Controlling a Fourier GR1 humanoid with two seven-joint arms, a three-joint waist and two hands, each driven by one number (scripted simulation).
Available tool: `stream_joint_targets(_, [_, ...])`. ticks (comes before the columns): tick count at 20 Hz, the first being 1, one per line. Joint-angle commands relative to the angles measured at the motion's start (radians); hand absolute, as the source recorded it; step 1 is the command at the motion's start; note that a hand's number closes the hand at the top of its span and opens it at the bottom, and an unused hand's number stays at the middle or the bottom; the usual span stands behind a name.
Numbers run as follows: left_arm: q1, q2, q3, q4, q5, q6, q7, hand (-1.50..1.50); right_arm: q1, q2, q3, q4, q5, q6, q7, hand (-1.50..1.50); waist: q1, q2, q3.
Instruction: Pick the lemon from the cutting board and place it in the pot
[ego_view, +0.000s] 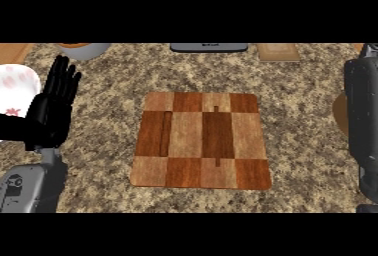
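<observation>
Left hand (55, 107) open, empty, fingers straight up.
Cutting board (201, 141) lies right of it, bare counter (103, 145) between, long axis parallel to the fingers.

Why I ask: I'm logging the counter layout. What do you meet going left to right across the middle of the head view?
In order: plate → left robot hand → cutting board → right arm.
</observation>
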Motion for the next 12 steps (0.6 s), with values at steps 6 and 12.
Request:
stream_joint_targets(6, [0.032,0.002,0.001,-0.033,0.001,-0.016,0.007,0.00,0.284,-0.141,-0.144,-0.177,-0.169,-0.063,-0.154,1.50,0.003,0.002,0.000])
stream_joint_targets(12, [-0.040,0.017,0.038,0.053,0.006,-0.017,0.001,0.00,0.402,-0.213,-0.239,-0.186,-0.296,-0.092,-0.269,1.50,-0.001,0.005,0.000])
